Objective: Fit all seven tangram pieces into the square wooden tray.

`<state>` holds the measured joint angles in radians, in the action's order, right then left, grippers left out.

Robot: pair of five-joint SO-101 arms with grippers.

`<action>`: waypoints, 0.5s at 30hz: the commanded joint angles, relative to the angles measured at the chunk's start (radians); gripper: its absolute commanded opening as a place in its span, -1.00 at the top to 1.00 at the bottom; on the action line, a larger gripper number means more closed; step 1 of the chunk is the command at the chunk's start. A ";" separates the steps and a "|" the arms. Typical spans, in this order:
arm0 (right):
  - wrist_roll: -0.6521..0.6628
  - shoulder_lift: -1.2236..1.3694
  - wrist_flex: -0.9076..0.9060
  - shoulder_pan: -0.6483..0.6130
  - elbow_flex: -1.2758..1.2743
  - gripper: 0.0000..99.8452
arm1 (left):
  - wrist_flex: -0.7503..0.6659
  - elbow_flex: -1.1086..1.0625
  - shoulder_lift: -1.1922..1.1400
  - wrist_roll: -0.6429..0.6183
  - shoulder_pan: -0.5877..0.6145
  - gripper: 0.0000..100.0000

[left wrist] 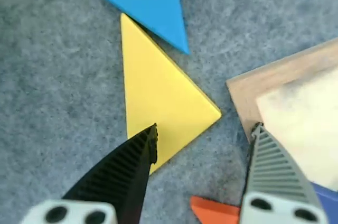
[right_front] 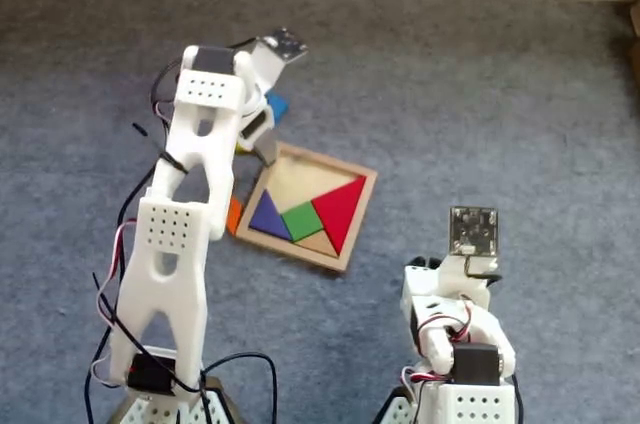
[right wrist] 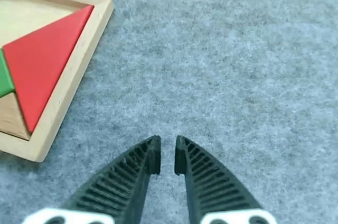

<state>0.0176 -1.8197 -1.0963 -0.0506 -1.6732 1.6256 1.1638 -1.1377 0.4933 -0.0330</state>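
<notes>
Beside tray (left wrist: 248, 94) corner, yellow triangle (left wrist: 153, 92) touching blue triangle (left wrist: 156, 7)

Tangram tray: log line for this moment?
tray: red piece, green piece, purple piece | carpet: yellow triangle, blue triangle, orange piece | left gripper: open over yellow triangle | right gripper: empty

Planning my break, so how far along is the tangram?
Done: the purple triangle, green square and red triangle lie in the tray. In hand: the left claw hangs open over the yellow triangle, not gripping it. Left: that triangle, the blue triangle and the orange piece lie on the carpet outside the tray; I cannot make out a seventh piece.
</notes>
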 commanded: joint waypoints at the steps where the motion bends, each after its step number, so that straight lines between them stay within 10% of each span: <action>1: 0.011 -0.015 0.002 0.022 -0.091 0.87 | -0.077 -0.042 -0.002 -0.006 0.027 0.44; 15: 0.011 -0.015 0.002 0.022 -0.091 0.87 | -0.014 0.163 -0.001 -0.044 0.038 0.44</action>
<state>0.0176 -1.8197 -1.0963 -0.0506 -1.6732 1.6057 1.2497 -1.1454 0.4641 -0.0130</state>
